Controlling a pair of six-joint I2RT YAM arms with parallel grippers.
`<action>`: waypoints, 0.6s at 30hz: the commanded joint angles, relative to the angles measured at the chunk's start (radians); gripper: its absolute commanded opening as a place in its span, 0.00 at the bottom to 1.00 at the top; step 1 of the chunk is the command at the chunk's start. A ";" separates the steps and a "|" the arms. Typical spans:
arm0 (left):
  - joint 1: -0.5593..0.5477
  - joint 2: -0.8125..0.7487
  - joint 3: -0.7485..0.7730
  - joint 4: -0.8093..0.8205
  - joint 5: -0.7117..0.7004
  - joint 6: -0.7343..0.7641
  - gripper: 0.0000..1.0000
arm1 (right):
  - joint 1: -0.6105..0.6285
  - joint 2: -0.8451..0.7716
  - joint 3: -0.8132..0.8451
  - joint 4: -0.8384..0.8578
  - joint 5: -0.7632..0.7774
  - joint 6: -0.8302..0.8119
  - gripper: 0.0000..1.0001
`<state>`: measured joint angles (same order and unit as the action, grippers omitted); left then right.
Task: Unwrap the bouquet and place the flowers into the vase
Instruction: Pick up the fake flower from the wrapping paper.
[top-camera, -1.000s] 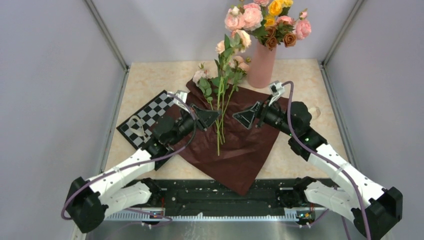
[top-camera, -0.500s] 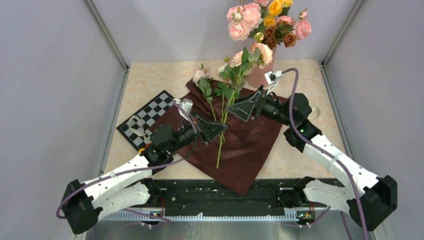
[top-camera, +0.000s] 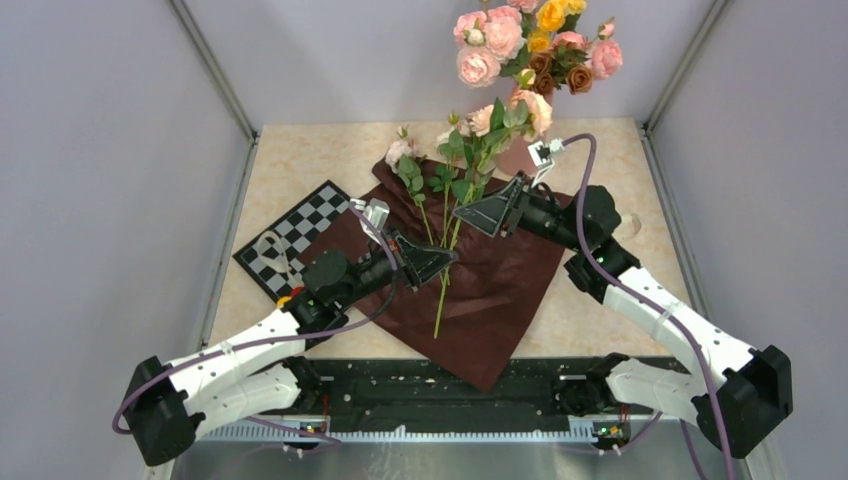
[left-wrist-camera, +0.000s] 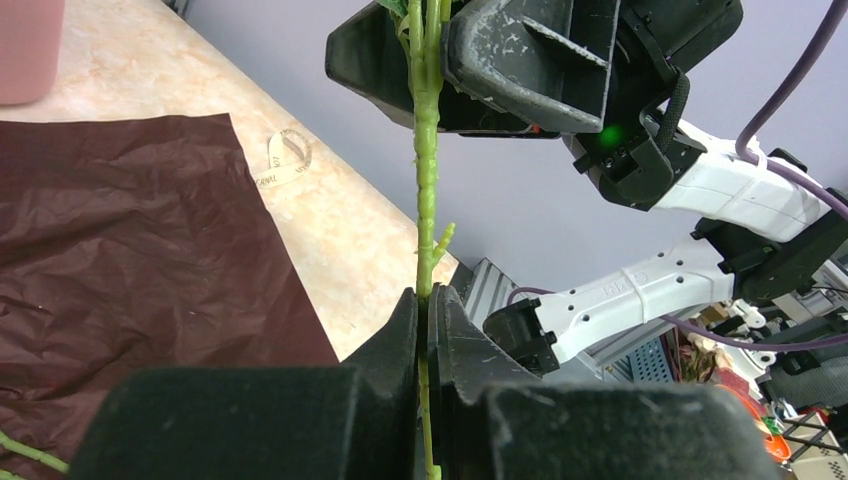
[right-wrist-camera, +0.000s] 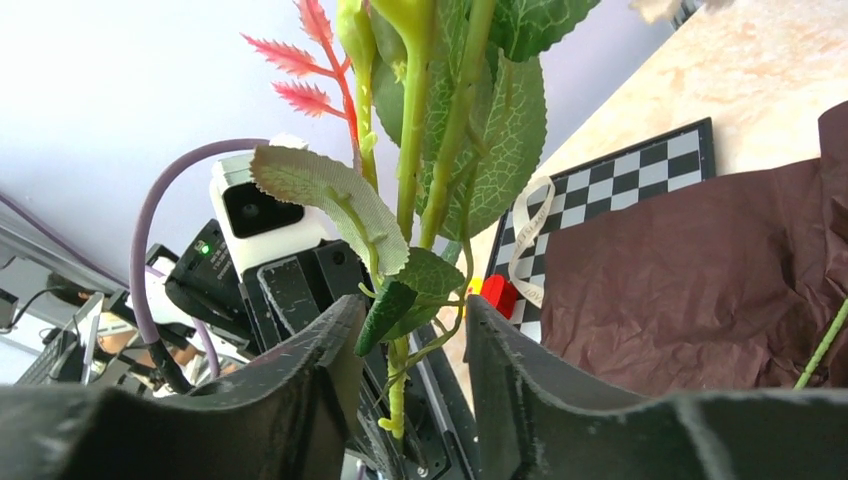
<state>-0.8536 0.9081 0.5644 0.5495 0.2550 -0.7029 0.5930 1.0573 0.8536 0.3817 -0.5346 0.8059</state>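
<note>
The bouquet is unwrapped: its dark red paper (top-camera: 490, 290) lies spread flat. My left gripper (top-camera: 448, 259) is shut on one flower's thin green stem (left-wrist-camera: 427, 180), holding it off the table and leaning towards the vase (top-camera: 518, 157). The stem's peach blooms (top-camera: 528, 106) cover most of the vase. Higher up the same stem, my right gripper (top-camera: 463, 214) has its jaws on either side of the stem and leaves (right-wrist-camera: 412, 120), with a gap showing. More flowers (top-camera: 405, 158) lie on the paper.
Larger pink, yellow and brown roses (top-camera: 535, 40) fill the vase. A checkerboard (top-camera: 300, 235) with a cream ribbon (top-camera: 272, 250) lies at the left. Another ribbon loop (top-camera: 628, 225) lies on the table right of the paper.
The left gripper has tilted the held flower towards the vase. The right gripper came in around the upper stem and its jaws have narrowed.
</note>
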 joint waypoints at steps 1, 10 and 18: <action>-0.008 0.005 0.013 0.051 0.008 0.027 0.00 | 0.013 -0.006 0.047 0.072 0.017 0.015 0.41; -0.009 0.022 0.022 0.040 0.008 0.030 0.00 | 0.013 -0.005 0.042 0.073 0.026 0.013 0.14; -0.009 0.039 0.050 0.002 0.012 0.039 0.00 | 0.013 -0.013 0.045 0.042 0.042 -0.014 0.00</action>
<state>-0.8581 0.9386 0.5713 0.5476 0.2501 -0.6796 0.5938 1.0573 0.8536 0.3916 -0.5121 0.8131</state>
